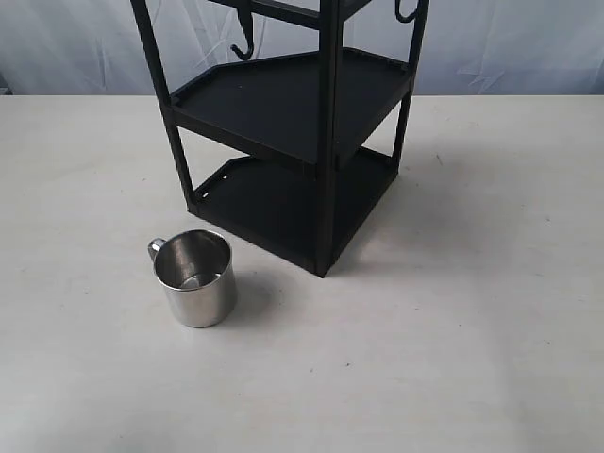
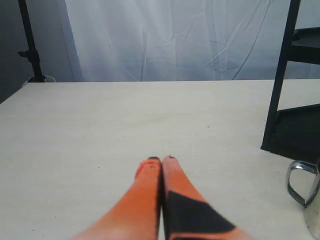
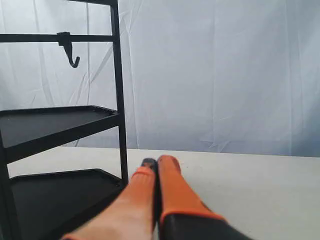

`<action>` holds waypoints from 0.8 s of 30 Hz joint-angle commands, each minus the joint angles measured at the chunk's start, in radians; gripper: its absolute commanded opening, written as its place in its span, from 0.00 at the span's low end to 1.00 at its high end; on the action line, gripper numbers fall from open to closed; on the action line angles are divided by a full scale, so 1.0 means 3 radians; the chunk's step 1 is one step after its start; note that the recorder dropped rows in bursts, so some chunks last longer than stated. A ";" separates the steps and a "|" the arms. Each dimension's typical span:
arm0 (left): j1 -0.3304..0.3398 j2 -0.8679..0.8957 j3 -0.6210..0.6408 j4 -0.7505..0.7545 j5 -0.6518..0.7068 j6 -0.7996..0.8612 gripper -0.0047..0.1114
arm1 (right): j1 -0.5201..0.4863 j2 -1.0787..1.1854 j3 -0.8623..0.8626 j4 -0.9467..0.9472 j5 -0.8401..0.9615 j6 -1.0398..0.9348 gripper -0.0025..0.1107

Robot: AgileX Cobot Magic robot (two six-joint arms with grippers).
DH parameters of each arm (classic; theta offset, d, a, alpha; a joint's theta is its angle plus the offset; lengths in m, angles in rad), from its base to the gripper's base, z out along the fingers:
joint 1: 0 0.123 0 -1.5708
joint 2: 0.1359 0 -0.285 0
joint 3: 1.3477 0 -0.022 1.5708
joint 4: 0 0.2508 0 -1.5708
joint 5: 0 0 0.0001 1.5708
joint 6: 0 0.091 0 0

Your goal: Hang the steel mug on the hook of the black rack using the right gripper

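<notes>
Standing upright on the table [image 1: 491, 311], the mug [image 1: 195, 276] sits just in front of the rack [image 1: 326, 142], near its lower left corner, handle [image 1: 156, 247] turned to the far left. Nothing grips it. Right gripper [image 3: 156, 161]: fingers pressed together, empty, held well above the table beside the rack's right side, out of the exterior view. Left gripper [image 2: 161, 160]: likewise closed and empty, with the mug's handle [image 2: 299, 182] near it. Judged rigid, light and not fragile; the polished wall looks slippery, so a pinch across the rim opposite the handle seems soundest, leaving the loop free. Two hooks show at the top; the hook [image 1: 406, 13] on the right is the curled one.
</notes>
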 commanded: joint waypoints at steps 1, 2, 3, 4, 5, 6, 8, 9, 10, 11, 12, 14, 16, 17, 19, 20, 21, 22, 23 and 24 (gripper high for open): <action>-0.0017 0.0014 -0.0005 0.0000 -0.0048 -0.0015 0.04 | -0.0018 -0.0018 0.0004 -0.0007 -0.0069 -0.0005 0.03; -0.0017 0.0014 -0.0005 0.0000 -0.0048 -0.0015 0.04 | -0.0018 -0.0018 0.0004 -0.0007 -0.0141 -0.0005 0.03; -0.0017 0.0014 -0.0005 0.0000 -0.0048 -0.0015 0.04 | -0.0018 -0.0018 0.0004 0.0015 -0.0245 0.0008 0.03; -0.0017 0.0014 -0.0005 0.0000 -0.0048 -0.0015 0.04 | -0.0018 -0.0018 0.0004 0.0162 -0.0311 0.0088 0.03; -0.0017 0.0014 -0.0005 0.0000 -0.0048 -0.0015 0.04 | -0.0018 -0.0018 0.0004 0.0397 -0.0403 0.0328 0.03; -0.0017 0.0014 -0.0005 0.0000 -0.0048 -0.0015 0.04 | -0.0006 -0.0018 0.0004 0.0719 -0.0482 0.0584 0.03; -0.0017 0.0014 -0.0005 0.0000 -0.0048 -0.0015 0.04 | -0.0004 -0.0018 0.0004 0.1490 -0.0632 0.1397 0.03; -0.0017 0.0014 -0.0005 0.0000 -0.0048 -0.0015 0.04 | -0.0004 -0.0018 0.0004 0.1744 -0.0648 0.1688 0.03; -0.0017 0.0014 -0.0005 0.0000 -0.0048 -0.0015 0.04 | -0.0004 -0.0018 0.0004 0.1952 -0.0648 0.1946 0.03; -0.0017 0.0014 -0.0005 0.0000 -0.0048 -0.0015 0.04 | -0.0004 -0.0018 0.0004 0.2027 -0.0658 0.2086 0.03; -0.0017 0.0014 -0.0005 0.0000 -0.0048 -0.0015 0.04 | -0.0004 -0.0018 0.0004 0.2033 -0.0658 0.2164 0.03; -0.0017 0.0014 -0.0005 0.0000 -0.0048 -0.0015 0.04 | -0.0004 -0.0018 0.0004 0.2033 -0.0691 0.2292 0.03; -0.0017 0.0014 -0.0005 0.0000 -0.0048 -0.0015 0.04 | -0.0004 -0.0018 -0.0022 0.2033 -0.0787 0.2538 0.03; -0.0017 0.0014 -0.0005 0.0000 -0.0048 -0.0015 0.04 | -0.0004 -0.0018 -0.0073 0.2033 -0.0846 0.2725 0.03; -0.0017 0.0014 -0.0005 0.0000 -0.0048 -0.0015 0.04 | -0.0004 -0.0018 -0.0203 0.1991 -0.0934 0.2977 0.03; -0.0017 0.0014 -0.0005 0.0000 -0.0048 -0.0015 0.04 | -0.0004 -0.0018 -0.0282 0.1825 -0.0978 0.2963 0.03; -0.0017 0.0014 -0.0005 0.0000 -0.0048 -0.0015 0.04 | -0.0004 -0.0018 -0.0359 0.1504 -0.0985 0.2943 0.03; -0.0017 0.0014 -0.0005 0.0000 -0.0048 -0.0015 0.04 | -0.0004 -0.0018 -0.0418 0.1170 -0.0985 0.2915 0.03; -0.0017 0.0014 -0.0005 0.0000 -0.0048 -0.0015 0.04 | -0.0004 -0.0018 -0.0496 0.0681 -0.0929 0.2888 0.03; -0.0017 0.0014 -0.0005 0.0000 -0.0048 -0.0015 0.04 | -0.0004 -0.0004 -0.0586 0.0176 -0.0814 0.2888 0.03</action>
